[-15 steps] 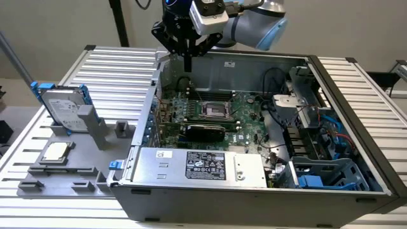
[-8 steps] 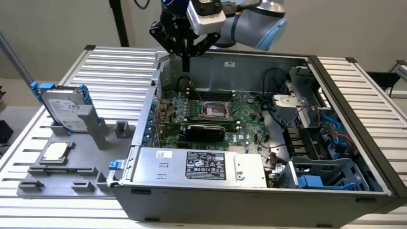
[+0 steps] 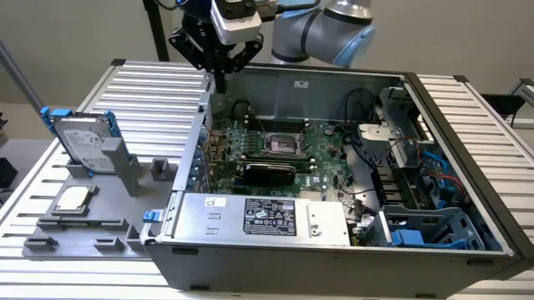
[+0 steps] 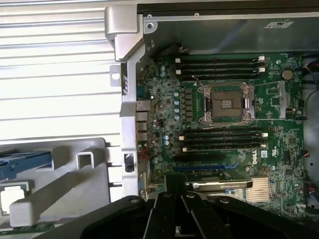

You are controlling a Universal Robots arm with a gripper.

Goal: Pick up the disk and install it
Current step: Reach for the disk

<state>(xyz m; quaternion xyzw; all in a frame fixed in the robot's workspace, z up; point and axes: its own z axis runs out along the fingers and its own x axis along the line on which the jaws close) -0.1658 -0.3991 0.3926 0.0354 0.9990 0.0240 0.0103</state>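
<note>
The disk (image 3: 84, 140), silver-grey with a white label and blue side rails, stands tilted in a grey holder (image 3: 125, 165) at the exterior view's left, outside the computer case. My gripper (image 3: 221, 80) hangs high over the case's back corner, up and to the right of the disk and well apart from it. Its fingers are shut with nothing between them. In the wrist view the gripper (image 4: 175, 219) hovers above the motherboard (image 4: 224, 104), and a blue rail of the disk (image 4: 22, 164) shows at the edge.
The open computer case (image 3: 334, 275) holds the motherboard (image 3: 284, 150), a silver power supply box (image 3: 259, 215) and a blue-grey drive cage (image 3: 426, 228). A small square chip (image 3: 72, 199) lies on the grey fixture plate (image 3: 100, 219). Ribbed metal table (image 3: 150, 87) surrounds everything.
</note>
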